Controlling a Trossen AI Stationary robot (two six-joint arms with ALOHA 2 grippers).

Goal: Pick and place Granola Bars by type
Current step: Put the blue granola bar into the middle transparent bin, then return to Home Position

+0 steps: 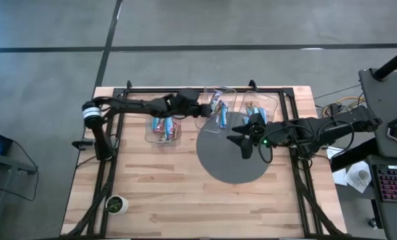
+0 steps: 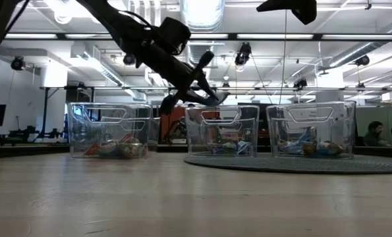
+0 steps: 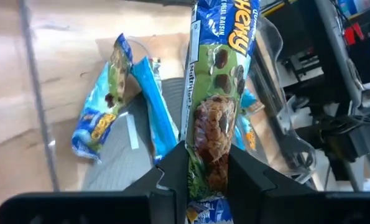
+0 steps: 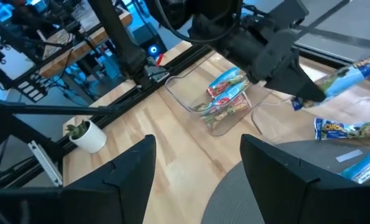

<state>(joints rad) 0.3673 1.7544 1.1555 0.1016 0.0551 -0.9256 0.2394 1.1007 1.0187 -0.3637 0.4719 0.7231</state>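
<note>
Above clear middle bin [image 2: 222,128]: left end effector [image 3: 200,171] pinching glossy bar [image 3: 219,81].

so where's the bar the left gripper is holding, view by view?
High view: held bar at the left gripper, over the middle bin.
Low view: bar hangs above the middle bin.
Left wrist view: bar pinched between the fingers, running up the picture.
Right wrist view: bar at the upper right, sticking out of the left gripper.
Shared landmark: the middle bin.
</note>
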